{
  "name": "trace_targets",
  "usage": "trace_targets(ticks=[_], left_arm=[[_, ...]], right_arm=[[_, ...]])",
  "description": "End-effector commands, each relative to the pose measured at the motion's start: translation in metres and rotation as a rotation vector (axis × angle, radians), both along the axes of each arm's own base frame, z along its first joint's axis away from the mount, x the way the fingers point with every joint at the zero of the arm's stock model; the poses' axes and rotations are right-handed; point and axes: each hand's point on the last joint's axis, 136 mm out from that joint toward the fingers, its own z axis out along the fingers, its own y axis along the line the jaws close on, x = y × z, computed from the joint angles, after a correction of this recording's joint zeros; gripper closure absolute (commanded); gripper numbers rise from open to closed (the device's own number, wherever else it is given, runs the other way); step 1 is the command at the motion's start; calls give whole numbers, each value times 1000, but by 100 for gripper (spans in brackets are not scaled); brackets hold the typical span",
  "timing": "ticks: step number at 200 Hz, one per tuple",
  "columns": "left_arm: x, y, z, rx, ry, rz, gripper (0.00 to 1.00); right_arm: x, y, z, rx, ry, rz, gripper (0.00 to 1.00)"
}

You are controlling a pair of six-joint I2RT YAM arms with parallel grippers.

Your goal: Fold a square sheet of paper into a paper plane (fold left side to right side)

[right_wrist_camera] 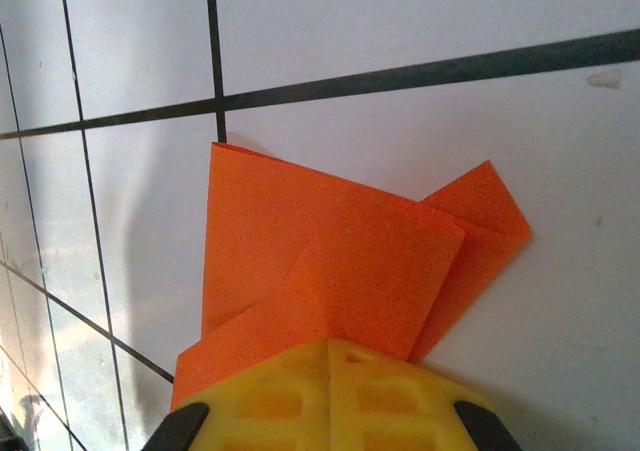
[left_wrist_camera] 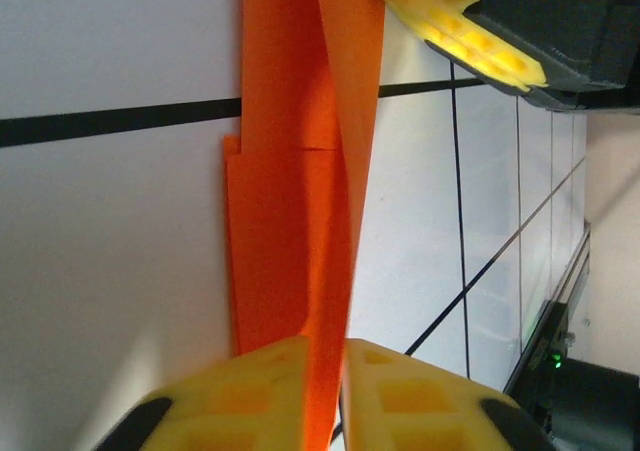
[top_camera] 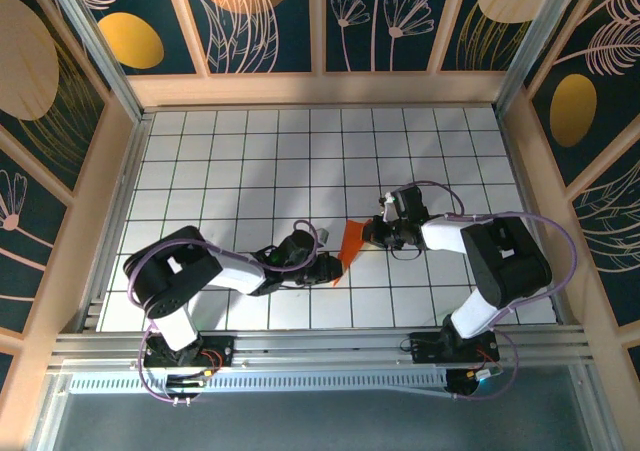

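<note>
Two pincers are in play, one on each arm, with a single orange paper sheet between them, creased into several layers.

The left pincer reaches in from the left. In its wrist view its two yellow fingers stand close on either side of a raised fold of the paper. The orange fills the narrow slot between them. Whether they press on the paper or merely flank it I cannot tell.

The right pincer comes from the opposite side and is clenched. In its wrist view the two yellow fingers meet along a seam and the paper spreads out from under their tips, so it grasps the sheet at that edge. One of its yellow fingers also shows at the top of the left wrist view, touching the far end of the fold.

The sheet lies on the white tiled desk, near the middle of its width and closer to the near edge than to the far wall. In the right wrist view one folded corner sticks out to the right, and a diagonal crease crosses the top layer.
</note>
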Motion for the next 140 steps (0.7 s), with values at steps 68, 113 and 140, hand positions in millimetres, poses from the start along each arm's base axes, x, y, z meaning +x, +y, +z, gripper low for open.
trace_targets(ticks=[68, 113, 140], left_arm=[[13, -10, 58, -5, -124, -23, 86], [17, -24, 40, 23, -100, -61, 93], [19, -29, 36, 19, -99, -65, 93]], right_arm=[[-15, -13, -27, -111, 73, -4, 100], [-17, -13, -30, -117, 80, 1, 100], [-17, -13, -30, -121, 82, 3, 100]])
